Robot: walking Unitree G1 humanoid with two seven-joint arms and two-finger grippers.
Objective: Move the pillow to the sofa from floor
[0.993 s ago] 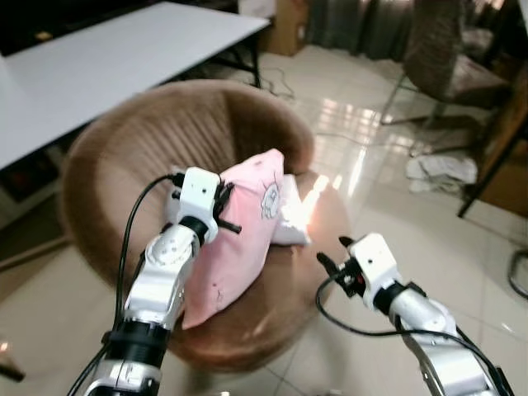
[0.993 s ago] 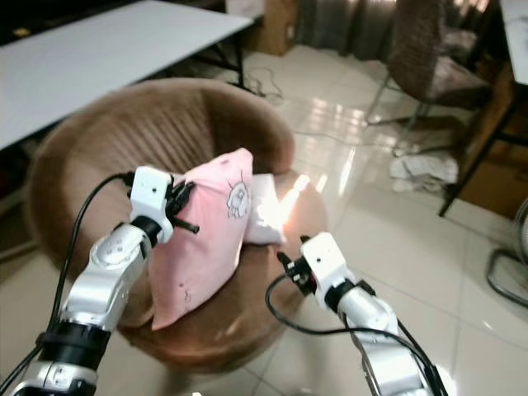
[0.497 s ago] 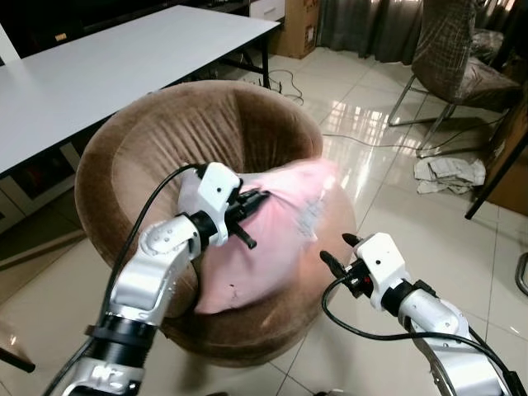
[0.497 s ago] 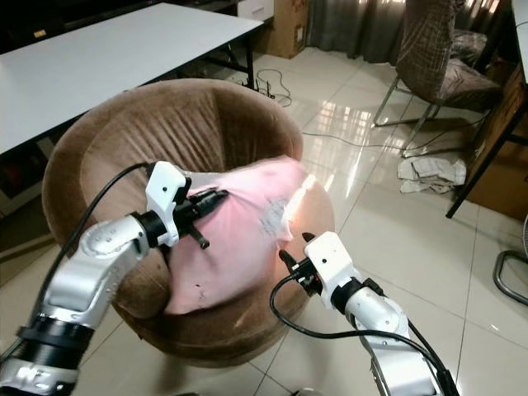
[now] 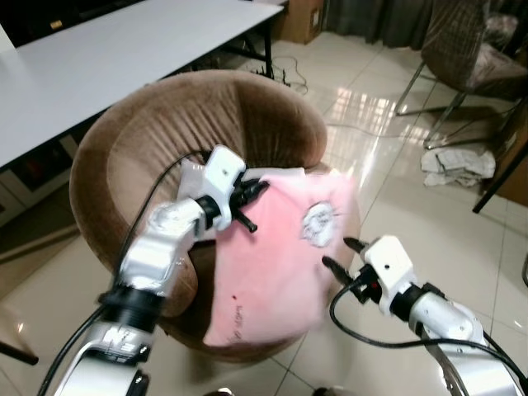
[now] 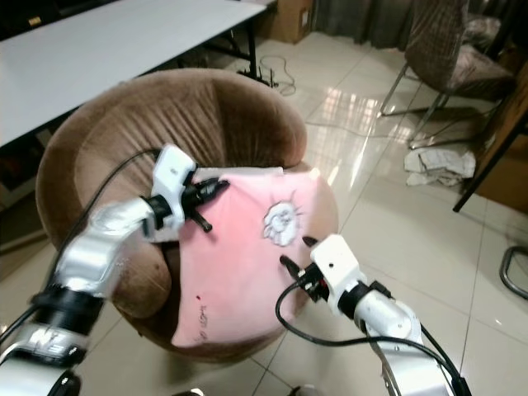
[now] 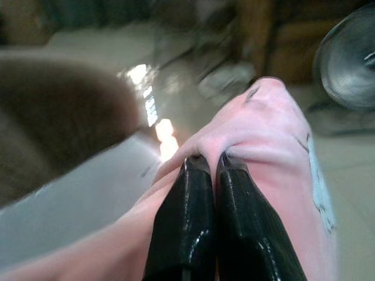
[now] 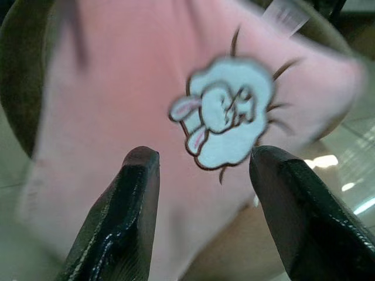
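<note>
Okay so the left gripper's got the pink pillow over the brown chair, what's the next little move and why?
Probably open the left gripper and let go. Its jaws are pinched shut on an upper corner of the pink pillow, which already lies spread across the seat of the brown round chair, its lower edge hanging over the front. The right gripper, jaws open, hovers by the pillow's rabbit patch.

Room light is even and moderately bright in both eye views. Glare is showing on the glossy floor tiles (image 5: 363, 124) beyond the sofa (image 5: 165, 124), in broken white patches. The white table (image 5: 99, 66) is reading slightly washed out. Motion blur is softening the pillow (image 5: 280, 264) at its lower edge and the left arm. The left wrist view is blurring heavily in the background, with a bright floor reflection. The right wrist view is staying fairly sharp on the rabbit patch and soft towards the pillow's edges.
</note>
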